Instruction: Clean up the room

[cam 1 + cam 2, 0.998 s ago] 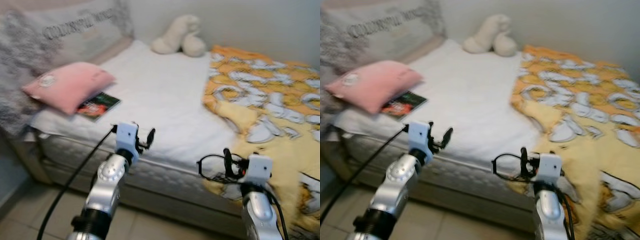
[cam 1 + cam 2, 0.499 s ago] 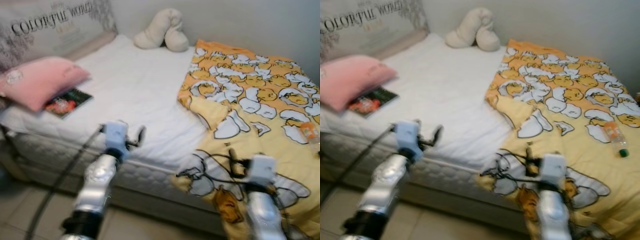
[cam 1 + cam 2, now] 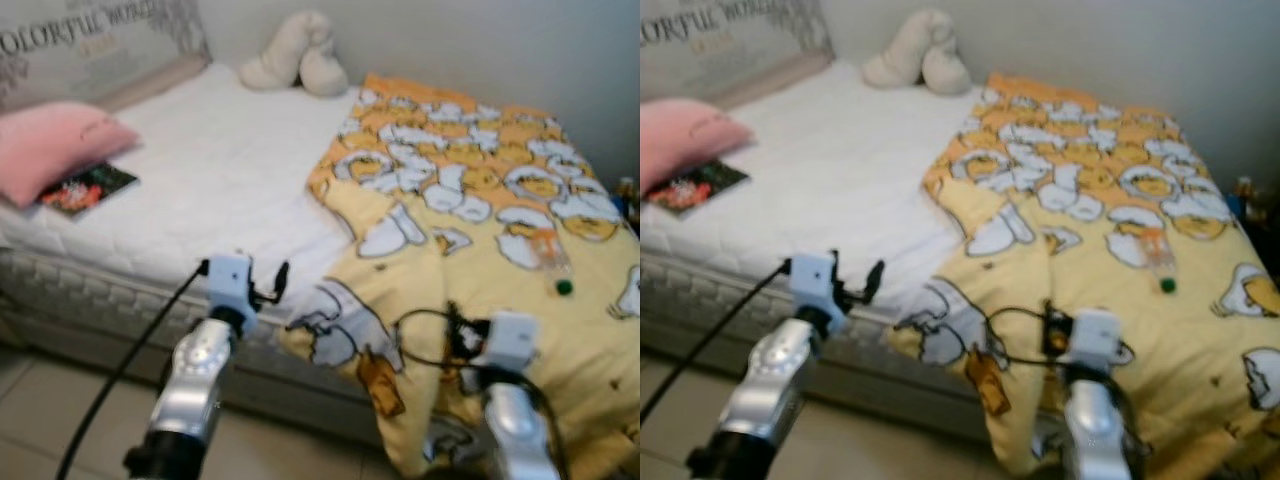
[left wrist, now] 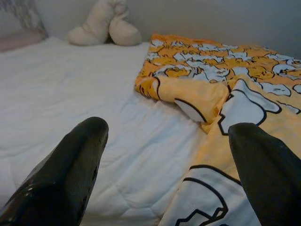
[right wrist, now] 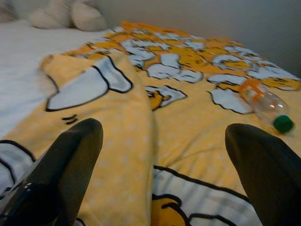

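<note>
The robot stands at the side of the bed (image 3: 200, 190), both arms raised in front of it and nothing in hand — this looks like the approach stage, with a target being picked out rather than a grasp under way.

The left pincer (image 4: 164, 155) is spread wide over the white sheet near the folded edge of the yellow blanket (image 3: 470, 260). The right pincer (image 5: 160, 160) is also wide apart and empty, poised above the blanket's near edge.

The likeliest piece of clutter is the plastic bottle (image 5: 265, 106) with an orange label and green cap, lying on its side on the blanket, beyond the right pincer and towards the robot's right. Well apart from it, at the head of the bed, a book (image 3: 85, 188) lies just beside a pink pillow (image 3: 55, 145), and a cream soft toy (image 3: 290, 55) sits against the wall.

My judgement: the next move calls for the right arm to reach forward and right to the bottle, straddle its body across the narrow side and close gently — it may roll on the soft bedding.
</note>
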Controlling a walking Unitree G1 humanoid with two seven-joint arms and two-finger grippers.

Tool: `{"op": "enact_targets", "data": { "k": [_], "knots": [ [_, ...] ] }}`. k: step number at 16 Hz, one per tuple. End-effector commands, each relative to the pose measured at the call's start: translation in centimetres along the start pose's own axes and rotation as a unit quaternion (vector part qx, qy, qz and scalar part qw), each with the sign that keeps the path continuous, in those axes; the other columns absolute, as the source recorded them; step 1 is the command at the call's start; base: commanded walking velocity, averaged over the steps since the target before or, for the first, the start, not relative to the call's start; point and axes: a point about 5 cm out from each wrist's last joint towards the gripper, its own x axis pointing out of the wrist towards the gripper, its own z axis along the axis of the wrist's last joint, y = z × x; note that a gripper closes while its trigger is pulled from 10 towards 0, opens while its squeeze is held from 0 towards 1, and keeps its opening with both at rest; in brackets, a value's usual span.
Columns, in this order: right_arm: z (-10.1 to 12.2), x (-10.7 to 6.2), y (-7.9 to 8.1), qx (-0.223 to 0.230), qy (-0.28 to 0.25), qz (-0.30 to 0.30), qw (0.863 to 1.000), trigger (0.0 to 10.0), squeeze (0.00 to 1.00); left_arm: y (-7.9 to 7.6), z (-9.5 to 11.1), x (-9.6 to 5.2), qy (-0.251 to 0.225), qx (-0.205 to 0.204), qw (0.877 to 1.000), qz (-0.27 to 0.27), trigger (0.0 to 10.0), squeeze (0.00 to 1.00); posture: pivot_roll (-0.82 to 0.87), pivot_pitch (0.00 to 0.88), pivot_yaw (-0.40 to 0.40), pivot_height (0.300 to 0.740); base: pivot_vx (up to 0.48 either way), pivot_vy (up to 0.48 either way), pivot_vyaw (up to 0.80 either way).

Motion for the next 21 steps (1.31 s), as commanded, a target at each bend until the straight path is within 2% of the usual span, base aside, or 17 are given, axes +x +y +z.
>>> {"op": "enact_targets", "data": {
  "k": [1,4,7,8,10,11,14,18,21],
  "knots": [
    [0.4,0.3,-0.9,-0.004,-0.011,-0.011,1.0,10.0,1.0,-1.1,0.3,0.5,-0.005,0.003,1.0,-0.024,10.0,1.0,0.14,0.0,-0.001,0.74,0.0,-0.416,0.0],
    [0.1,0.0,-1.1,-0.011,-0.011,-0.021,1.0,10.0,1.0,-1.4,0.5,1.0,-0.008,0.013,0.999,-0.04,10.0,1.0,0.13,0.0,0.0,0.74,0.24,-0.412,0.0],
    [-0.2,-0.2,-0.8,-0.026,0.0,-0.013,1.0,10.0,1.0,-1.3,0.1,1.0,0.0,0.011,0.999,-0.043,10.0,1.0,0.12,0.0,-0.008,0.74,0.241,-0.411,0.0],
    [-0.3,-0.3,-0.9,-0.026,0.002,-0.011,1.0,10.0,0.0,-1.5,0.0,0.9,0.002,0.008,0.999,-0.041,10.0,1.0,0.12,0.0,-0.016,0.74,0.244,-0.412,0.0],
    [-0.3,-0.1,-0.8,-0.047,0.004,0.004,0.999,10.0,0.0,-2.1,-0.1,1.1,0.001,0.015,0.999,-0.047,10.0,1.0,0.12,0.0,-0.025,0.74,0.27,-0.394,0.0],
    [-0.4,0.0,-0.7,-0.05,0.008,0.01,0.999,10.0,0.0,-2.1,-0.2,1.2,0.004,0.023,0.999,-0.038,10.0,0.0,0.12,0.0,-0.026,0.74,0.0,0.0,-0.51],
    [-0.1,0.4,-0.7,-0.046,0.0,0.011,0.999,10.0,0.0,-1.9,0.5,1.4,-0.021,0.007,0.999,-0.034,10.0,0.0,0.13,0.0,-0.023,0.74,0.141,0.0,-0.33],
    [-0.1,0.6,0.1,-0.049,0.0,0.026,0.998,10.0,0.0,-1.9,0.4,1.6,-0.018,-0.008,1.0,-0.022,10.0,0.0,0.12,0.0,-0.025,0.74,0.48,0.0,0.0],
    [-0.4,0.5,-0.3,-0.046,0.011,0.022,0.999,10.0,0.0,-1.8,0.2,1.6,-0.015,-0.015,1.0,-0.012,10.0,0.0,0.12,0.0,-0.028,0.74,0.48,0.0,0.0]
  ]
}}
